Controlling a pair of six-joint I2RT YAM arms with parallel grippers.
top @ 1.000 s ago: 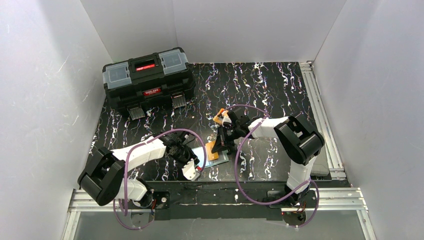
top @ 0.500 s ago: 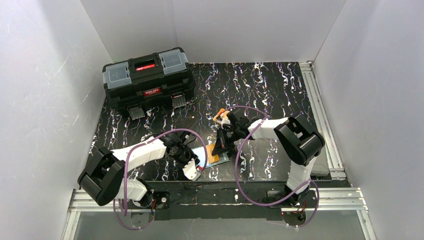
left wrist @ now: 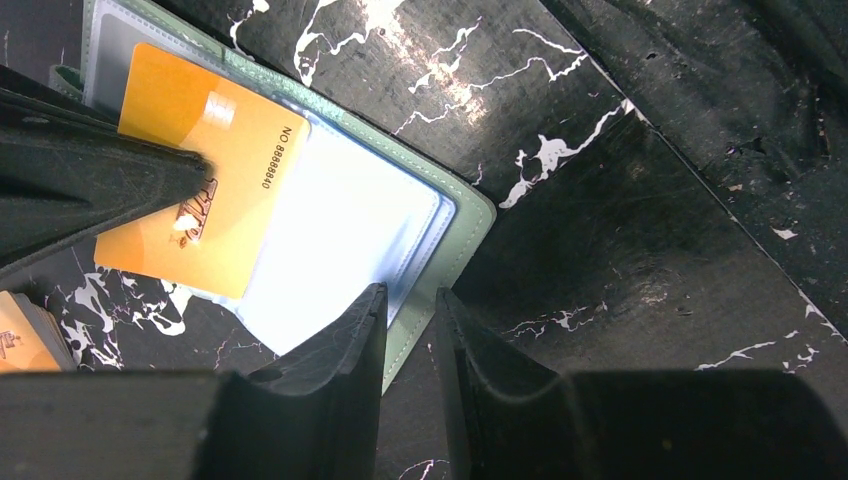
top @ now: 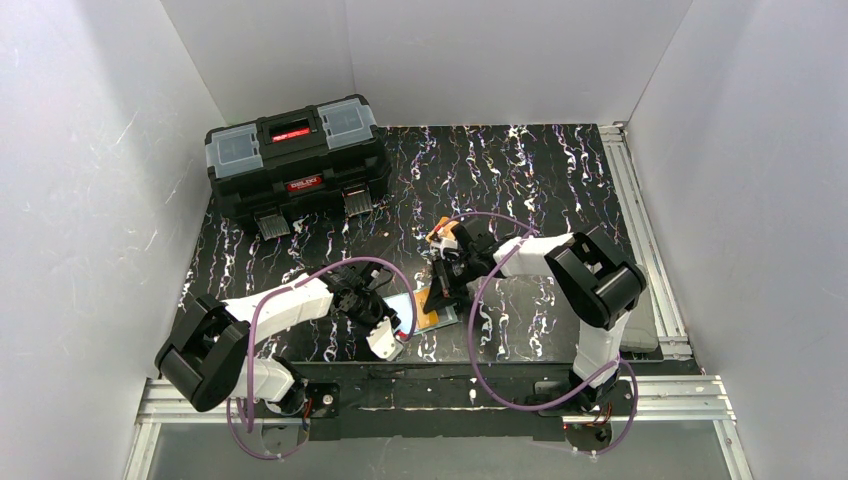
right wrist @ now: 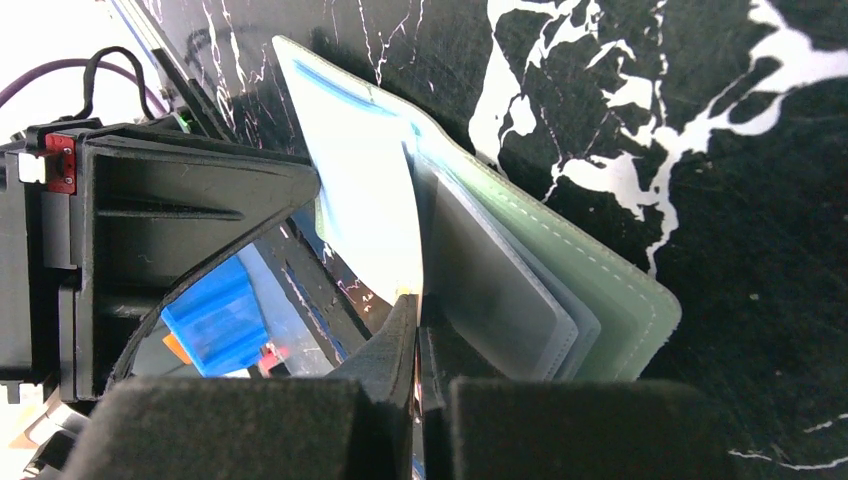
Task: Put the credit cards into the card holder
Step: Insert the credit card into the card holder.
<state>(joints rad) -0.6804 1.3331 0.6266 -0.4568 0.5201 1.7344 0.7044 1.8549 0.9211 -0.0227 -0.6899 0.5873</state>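
On a black white-veined tabletop (top: 520, 170) within white walls (top: 90, 150), left claw (left wrist: 410, 330) part open at card holder (left wrist: 455, 215) edge, right claw (right wrist: 418, 320) pinching orange card (left wrist: 200, 170).

White booth around a black marbled table

Plain white walls (top: 90, 180) close the left, back and right of the frame. The tabletop (top: 520, 170) is black with white streaks; a black toolbox (top: 297, 167) sits upper left, and aluminium rails (top: 640, 215) run along the right and bottom edges.

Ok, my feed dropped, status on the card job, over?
Left jaws part open at card holder edge. Right jaws shut on orange card, feeding it into a sleeve. Nothing in the way.
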